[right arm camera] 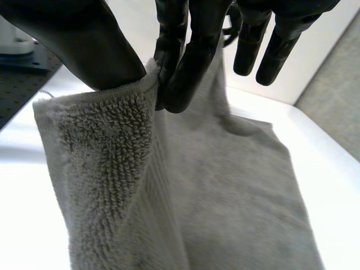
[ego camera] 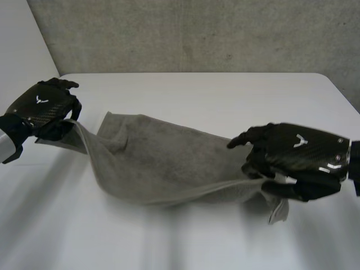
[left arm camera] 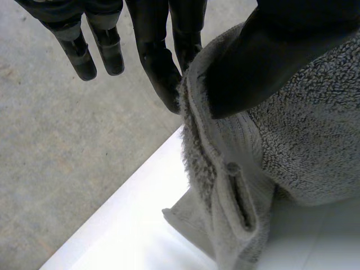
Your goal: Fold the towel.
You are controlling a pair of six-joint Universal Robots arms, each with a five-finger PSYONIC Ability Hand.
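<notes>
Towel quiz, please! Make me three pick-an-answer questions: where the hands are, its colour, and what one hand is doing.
1. Where do the left hand and right hand hold the towel? A both mid-towel; B one at each end; C both at one end.
2. Towel's colour? A grey; B red; C blue.
3. The right hand is: A open flat; B curled, empty; C pinching the towel.
Answers: B, a hand grips each end; A, it looks grey throughout; C, thumb and fingers squeeze its edge.
</notes>
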